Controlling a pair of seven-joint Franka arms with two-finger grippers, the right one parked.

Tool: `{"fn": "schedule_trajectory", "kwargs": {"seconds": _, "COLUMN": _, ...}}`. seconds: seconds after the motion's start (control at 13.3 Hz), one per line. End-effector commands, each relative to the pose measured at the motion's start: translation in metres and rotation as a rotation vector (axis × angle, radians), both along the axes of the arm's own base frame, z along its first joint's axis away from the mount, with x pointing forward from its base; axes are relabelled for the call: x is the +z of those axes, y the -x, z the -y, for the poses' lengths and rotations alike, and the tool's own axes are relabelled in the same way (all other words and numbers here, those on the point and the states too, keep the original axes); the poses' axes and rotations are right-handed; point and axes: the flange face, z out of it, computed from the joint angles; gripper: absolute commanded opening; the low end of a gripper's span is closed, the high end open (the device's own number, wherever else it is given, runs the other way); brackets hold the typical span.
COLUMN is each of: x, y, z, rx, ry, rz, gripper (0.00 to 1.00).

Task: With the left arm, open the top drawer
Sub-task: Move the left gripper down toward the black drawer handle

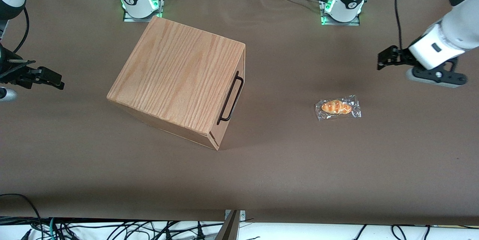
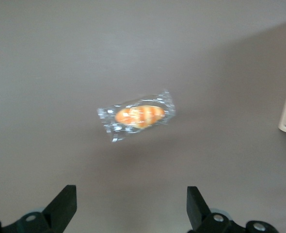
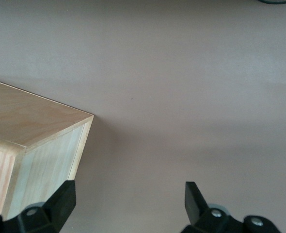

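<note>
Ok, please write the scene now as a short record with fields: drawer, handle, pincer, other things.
top drawer: shut, flush with the cabinet front
handle: black bar, nothing touching it
left arm pincer: open, in the air toward the working arm's end of the table, apart from the cabinet
other things: wrapped bread lying on the brown table, between cabinet and pincer

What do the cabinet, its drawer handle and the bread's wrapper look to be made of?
Cabinet: light wood or veneer, matt, with clear oak-like grain lines. Top drawer's handle: thin black bar, probably painted metal. Wrapper of the bread: clear glossy plastic film, crinkled with bright glints. The open left gripper hangs above the table toward the working arm's end.
</note>
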Motion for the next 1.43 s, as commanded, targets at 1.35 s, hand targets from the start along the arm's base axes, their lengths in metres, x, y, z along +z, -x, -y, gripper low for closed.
{"fn": "schedule_trajectory", "kwargs": {"seconds": 1.35, "x": -0.134, "y": -0.053, "z": 0.350, "rx": -0.205, "ry": 0.367, "rz": 0.190, "gripper": 1.00}}
